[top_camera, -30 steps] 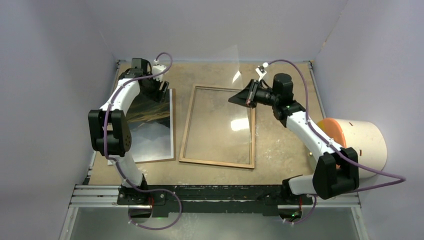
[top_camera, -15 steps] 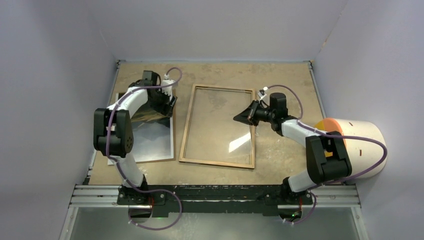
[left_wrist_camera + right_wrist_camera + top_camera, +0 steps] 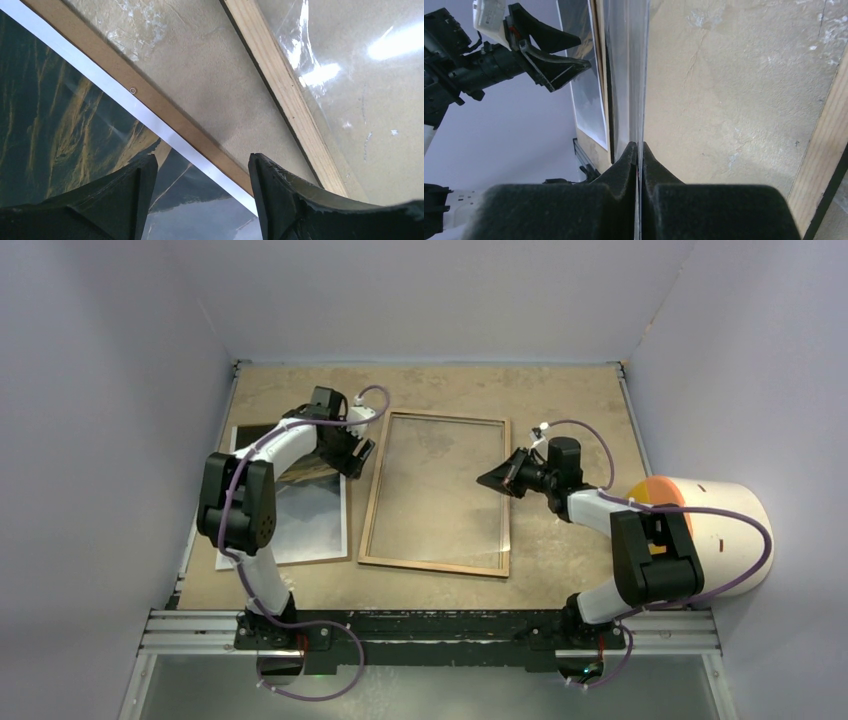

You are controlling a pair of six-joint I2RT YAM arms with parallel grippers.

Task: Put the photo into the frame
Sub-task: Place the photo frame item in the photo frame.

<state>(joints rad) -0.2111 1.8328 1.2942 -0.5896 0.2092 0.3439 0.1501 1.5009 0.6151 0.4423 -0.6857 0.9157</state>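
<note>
**Photo not in frame: pick-up step**

Large rectangular light-brown wooden frame (image 3: 372, 500) lies back-up on the bench (image 3: 450, 385), holding only its clear pane. Right gripper (image 3: 639, 147) fingers pinch that pane's right edge. Glossy grey-green landscape photo (image 3: 300, 525) sits left, on a flat brown backing board (image 3: 150, 105). Left gripper (image 3: 202, 162) fingers are spread over its right edge, empty. Next, probably: nip that edge and carry it across.

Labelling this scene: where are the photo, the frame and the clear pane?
photo (image 3: 310, 525): top view, lower pale part.
frame (image 3: 282, 90): left wrist view, wooden rail.
clear pane (image 3: 435, 490): top view, its middle.
</note>
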